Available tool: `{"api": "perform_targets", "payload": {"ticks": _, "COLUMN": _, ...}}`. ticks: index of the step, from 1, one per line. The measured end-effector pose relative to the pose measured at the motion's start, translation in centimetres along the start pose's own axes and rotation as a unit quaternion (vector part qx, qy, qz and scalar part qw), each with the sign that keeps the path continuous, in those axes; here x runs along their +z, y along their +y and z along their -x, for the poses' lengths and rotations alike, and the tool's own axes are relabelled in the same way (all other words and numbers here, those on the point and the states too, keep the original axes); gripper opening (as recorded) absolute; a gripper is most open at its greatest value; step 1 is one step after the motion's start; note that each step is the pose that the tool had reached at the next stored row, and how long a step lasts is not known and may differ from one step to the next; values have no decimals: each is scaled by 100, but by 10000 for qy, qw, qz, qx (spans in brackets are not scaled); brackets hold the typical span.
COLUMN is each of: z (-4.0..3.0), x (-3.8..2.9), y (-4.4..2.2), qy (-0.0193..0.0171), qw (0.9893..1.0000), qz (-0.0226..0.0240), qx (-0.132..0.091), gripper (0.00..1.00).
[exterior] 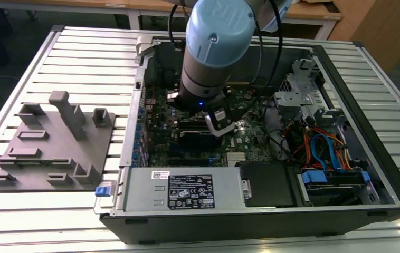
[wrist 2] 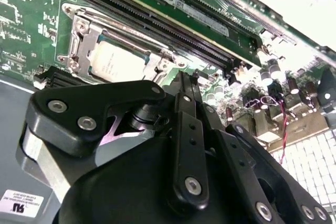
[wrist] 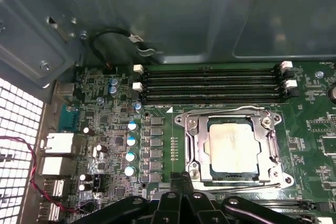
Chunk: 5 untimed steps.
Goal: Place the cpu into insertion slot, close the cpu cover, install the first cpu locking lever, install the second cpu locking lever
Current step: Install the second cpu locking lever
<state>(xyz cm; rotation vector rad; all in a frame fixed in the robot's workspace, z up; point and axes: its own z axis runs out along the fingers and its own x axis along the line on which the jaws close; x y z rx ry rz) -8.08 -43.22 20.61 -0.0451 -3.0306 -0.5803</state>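
The cpu (wrist: pixel 233 148) lies flat in the insertion slot (wrist: pixel 231 173) on the green motherboard, silver top up. The cpu cover (wrist: pixel 195 145) is down around it as a silver frame. One thin wire lever (wrist: pixel 226 109) runs along the side by the memory slots, and another (wrist: pixel 241 185) along the opposite side. My gripper (wrist: pixel 181 181) is shut with nothing in it, its tips just off one corner of the socket beside the second lever. The second wrist view has the cpu (wrist 2: pixel 118 60) and cover (wrist 2: pixel 83 35) beyond the gripper (wrist 2: pixel 184 80). In the exterior view the gripper (exterior: pixel 221 125) is low inside the case.
The open computer case (exterior: pixel 379 174) surrounds the board. A grey power supply box (exterior: pixel 179 191) sits along its near wall and drive bays with cables (exterior: pixel 320 147) on the exterior view's right. Long memory slots (wrist: pixel 210 82) border the socket. A grey fixture plate (exterior: pixel 52 150) lies outside the case.
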Motion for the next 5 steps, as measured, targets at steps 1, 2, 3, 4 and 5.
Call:
{"api": "perform_targets", "payload": {"ticks": 1, "z": 0, "x": 0, "y": 0, "qy": 0, "qw": 10000, "qz": 0, "qx": 0, "gripper": 11}}
{"api": "perform_targets", "payload": {"ticks": 2, "z": 0, "x": -1, "y": 0, "qy": 5, "qw": 10000, "qz": -1, "qx": 2, "gripper": 11}}
{"api": "perform_targets", "payload": {"ticks": 3, "z": 0, "x": -1, "y": 0, "qy": 9, "qw": 10000, "qz": -1, "qx": 4, "gripper": 11}}
{"api": "perform_targets", "payload": {"ticks": 4, "z": 0, "x": -1, "y": 0, "qy": 10, "qw": 10000, "qz": -1, "qx": 4, "gripper": 11}}
{"api": "perform_targets", "payload": {"ticks": 5, "z": 0, "x": -1, "y": 0, "qy": 10, "qw": 10000, "qz": -1, "qx": 4, "gripper": 11}}
